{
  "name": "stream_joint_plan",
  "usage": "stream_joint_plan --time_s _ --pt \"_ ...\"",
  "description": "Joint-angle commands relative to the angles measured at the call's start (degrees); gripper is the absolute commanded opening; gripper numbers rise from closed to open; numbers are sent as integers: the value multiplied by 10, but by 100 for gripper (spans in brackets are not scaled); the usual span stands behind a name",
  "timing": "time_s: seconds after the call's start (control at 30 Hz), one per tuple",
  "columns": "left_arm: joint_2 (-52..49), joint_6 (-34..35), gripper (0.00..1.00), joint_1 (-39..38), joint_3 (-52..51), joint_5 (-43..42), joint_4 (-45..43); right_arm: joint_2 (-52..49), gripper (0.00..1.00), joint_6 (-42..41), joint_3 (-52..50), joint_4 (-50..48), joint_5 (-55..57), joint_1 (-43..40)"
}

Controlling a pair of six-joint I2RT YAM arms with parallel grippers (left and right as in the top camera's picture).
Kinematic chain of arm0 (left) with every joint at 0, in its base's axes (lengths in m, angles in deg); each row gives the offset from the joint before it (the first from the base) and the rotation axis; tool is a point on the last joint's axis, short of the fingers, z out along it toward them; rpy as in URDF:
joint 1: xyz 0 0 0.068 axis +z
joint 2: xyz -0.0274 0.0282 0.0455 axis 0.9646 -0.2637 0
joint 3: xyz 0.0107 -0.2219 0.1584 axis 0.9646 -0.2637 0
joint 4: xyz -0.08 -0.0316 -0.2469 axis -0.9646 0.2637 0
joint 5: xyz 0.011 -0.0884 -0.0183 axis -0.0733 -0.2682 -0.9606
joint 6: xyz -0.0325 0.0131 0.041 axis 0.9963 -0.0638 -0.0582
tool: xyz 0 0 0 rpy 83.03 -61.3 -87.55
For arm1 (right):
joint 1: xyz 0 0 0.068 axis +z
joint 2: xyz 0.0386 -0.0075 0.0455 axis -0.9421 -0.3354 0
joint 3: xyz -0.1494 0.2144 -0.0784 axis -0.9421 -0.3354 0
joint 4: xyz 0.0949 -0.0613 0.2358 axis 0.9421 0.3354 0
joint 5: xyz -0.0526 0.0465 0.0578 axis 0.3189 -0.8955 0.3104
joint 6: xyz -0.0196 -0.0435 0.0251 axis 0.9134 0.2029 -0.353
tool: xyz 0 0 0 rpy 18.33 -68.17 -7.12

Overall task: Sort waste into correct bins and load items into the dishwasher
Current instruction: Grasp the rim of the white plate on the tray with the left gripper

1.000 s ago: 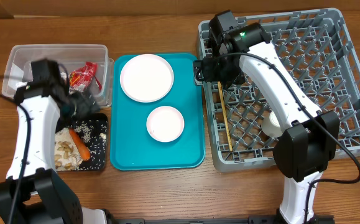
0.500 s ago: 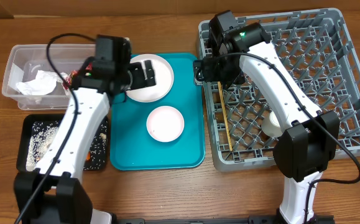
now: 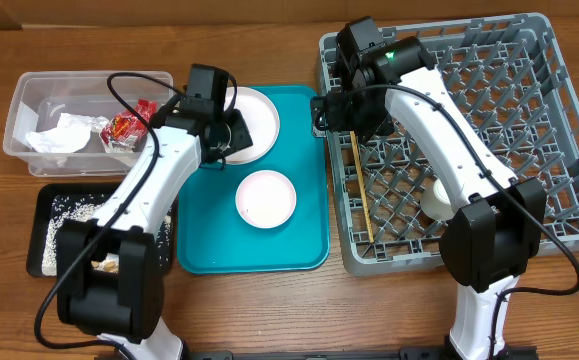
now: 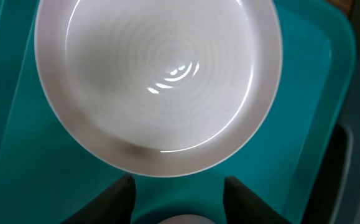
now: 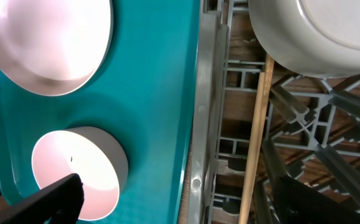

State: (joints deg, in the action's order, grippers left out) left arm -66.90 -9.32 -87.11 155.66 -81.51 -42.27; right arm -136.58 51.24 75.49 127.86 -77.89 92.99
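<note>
Both end effectors released and empty above a wooden desk (image 3: pixel 259 305).

Overhead: the left end effector (image 3: pixel 231 130) is over the left part of the round white plate (image 3: pixel 261 118). The plate lies on the smooth teal tray (image 3: pixel 204 240) at mid-desk, with a white bowl (image 3: pixel 266 198) nearer the front edge. The clear tub (image 3: pixel 89 76) at the far left corner holds a crumpled napkin (image 3: pixel 57 135) and a red crinkled wrapper (image 3: pixel 127 127). The black tray (image 3: pixel 36 195) by the near left corner carries pale grains (image 3: pixel 59 215). The right end effector (image 3: pixel 331 112) sits at the left rim of the grey pegged rack (image 3: pixel 559 150) on the desk's right side.
Left wrist: spread fingers (image 4: pixel 114 199) flank bare teal tray just short of the glossy, faintly ringed plate.
Right wrist: fingers wide apart, and a thin wooden chopstick (image 5: pixel 254 143) lies along the rack's grid.
</note>
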Motion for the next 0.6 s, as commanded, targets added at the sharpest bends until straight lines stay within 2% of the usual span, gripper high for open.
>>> stream_joint_plan --time_s 0.0,0.1,0.17,0.47,0.53,0.57 --pt "-29 77 50 -4 9 20 7 15 100 -2 12 -2 -3 2" --pt "-49 77 62 -4 9 38 6 15 100 -2 12 -2 -3 2" --pt "-66 77 64 -3 9 42 6 15 100 -2 12 -2 -3 2" --pt "-122 109 64 -3 9 46 -20 15 100 -2 12 -2 -3 2" --pt "-129 109 62 -3 9 47 -22 15 100 -2 12 -2 -3 2" --pt "-130 109 55 -3 9 48 -23 15 100 -2 12 -2 -3 2"
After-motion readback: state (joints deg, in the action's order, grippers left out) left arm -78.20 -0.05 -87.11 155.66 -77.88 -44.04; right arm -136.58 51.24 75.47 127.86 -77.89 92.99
